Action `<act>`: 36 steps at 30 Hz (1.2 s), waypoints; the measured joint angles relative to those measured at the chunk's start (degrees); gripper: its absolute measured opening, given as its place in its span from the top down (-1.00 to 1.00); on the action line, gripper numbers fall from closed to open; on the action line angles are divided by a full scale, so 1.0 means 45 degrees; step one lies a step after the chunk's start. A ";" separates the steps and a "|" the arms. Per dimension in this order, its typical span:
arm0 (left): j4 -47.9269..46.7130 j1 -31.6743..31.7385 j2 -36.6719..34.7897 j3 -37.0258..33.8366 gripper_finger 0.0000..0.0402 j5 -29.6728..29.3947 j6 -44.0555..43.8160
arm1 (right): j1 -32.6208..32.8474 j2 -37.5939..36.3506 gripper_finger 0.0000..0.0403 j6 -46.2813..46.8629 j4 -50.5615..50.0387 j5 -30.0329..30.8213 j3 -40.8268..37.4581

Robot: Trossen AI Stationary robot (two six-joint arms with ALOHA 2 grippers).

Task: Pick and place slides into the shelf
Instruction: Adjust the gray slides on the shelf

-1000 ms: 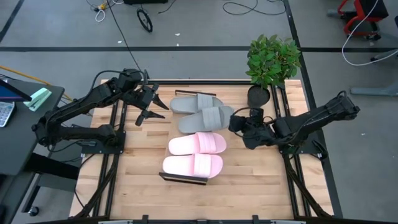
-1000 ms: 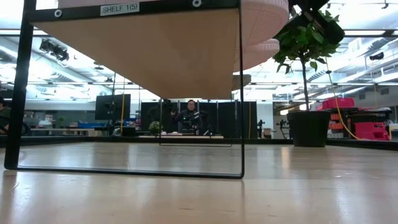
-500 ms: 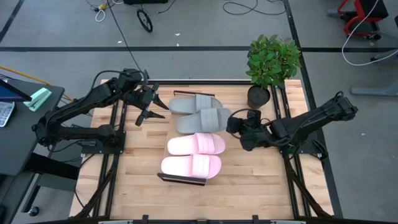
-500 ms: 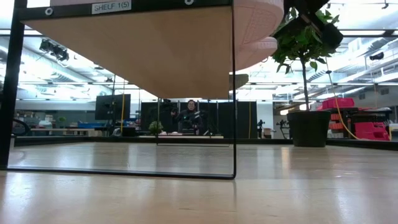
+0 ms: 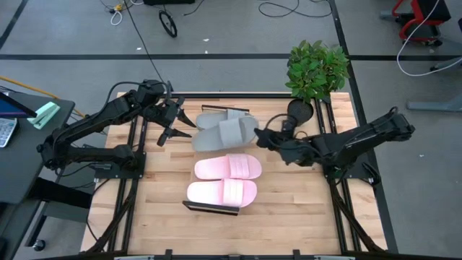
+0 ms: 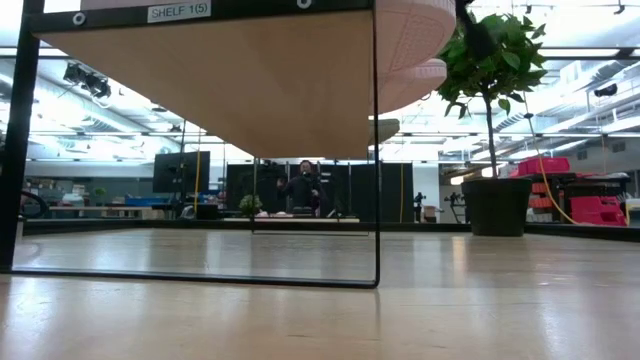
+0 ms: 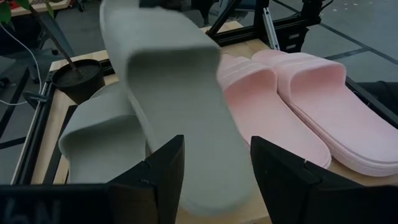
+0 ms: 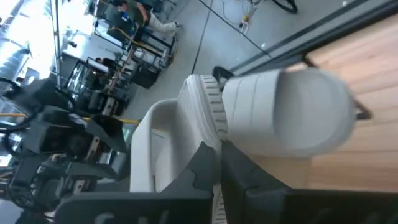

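Note:
Two pink slides (image 5: 225, 167) (image 5: 221, 192) lie side by side on the shelf (image 5: 211, 208). One grey slide (image 5: 214, 118) lies flat at the shelf's far end. The other grey slide (image 5: 225, 133) is tilted and partly over the first, with my right gripper (image 5: 261, 136) shut on its right end. My left gripper (image 5: 177, 127) hangs open just left of the grey slides with nothing between its fingers (image 7: 155, 177). In the left wrist view the tilted grey slide (image 7: 177, 87) rises above the flat one (image 7: 99, 137). My right gripper pinches the sole's edge (image 8: 211, 115) of the grey slide between its two fingers, at the slide's right end beside the wide strap (image 8: 286, 118). The fingers come nearly level from the table's right. That end is raised and the slide is tilted, with its right part over the other grey slide.
A potted plant (image 5: 315, 72) stands at the table's far right corner, close behind my right arm. Bare tabletop planks (image 5: 166, 180) lie left of and in front of the shelf. In the low view the pink slides' ends (image 6: 420, 35) overhang the shelf top.
My right gripper, shut all the while, has gone toward the table's left and far edge, risen a little and rolled. The grey slide in it has turned, tipped up at its right end and slid partly over the other grey slide. The shelf has shifted slightly left.

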 joint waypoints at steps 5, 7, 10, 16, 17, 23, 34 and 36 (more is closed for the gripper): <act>-0.0001 -0.0002 0.0000 0.0000 0.06 0.0003 0.0011 | -0.0457 0.1289 0.95 0.0027 0.1875 -0.0882 -0.0002; -0.0005 -0.0002 0.0000 0.0000 0.06 0.0000 0.0060 | -0.0541 0.1817 0.95 0.0016 0.2812 -0.1196 -0.0004; -0.0005 -0.0004 0.0000 0.0000 0.06 -0.0002 0.0107 | -0.0583 0.2392 0.95 0.0249 0.3392 -0.1255 -0.0004; -0.0014 0.0000 0.0000 0.0000 0.06 -0.0002 0.0389 | -0.0584 0.3219 0.95 0.0945 0.3399 -0.1182 -0.0004; -0.0010 -0.0005 0.0000 0.0000 0.05 -0.0002 0.0389 | -0.0584 0.3304 0.95 0.1010 0.3333 -0.1197 -0.0004; -0.0015 -0.0005 0.0000 0.0000 0.06 -0.0002 0.0389 | -0.0588 0.3381 0.95 0.1218 0.2391 -0.1365 0.0011; -0.0005 -0.0005 0.0000 0.0000 0.06 -0.0002 0.0384 | -0.0399 0.3376 0.95 0.1422 0.0928 -0.1818 0.1078; 0.0032 0.0000 0.0000 0.0000 0.06 -0.0002 0.0384 | -0.0404 0.3376 0.95 0.1968 -0.0468 -0.2158 0.1685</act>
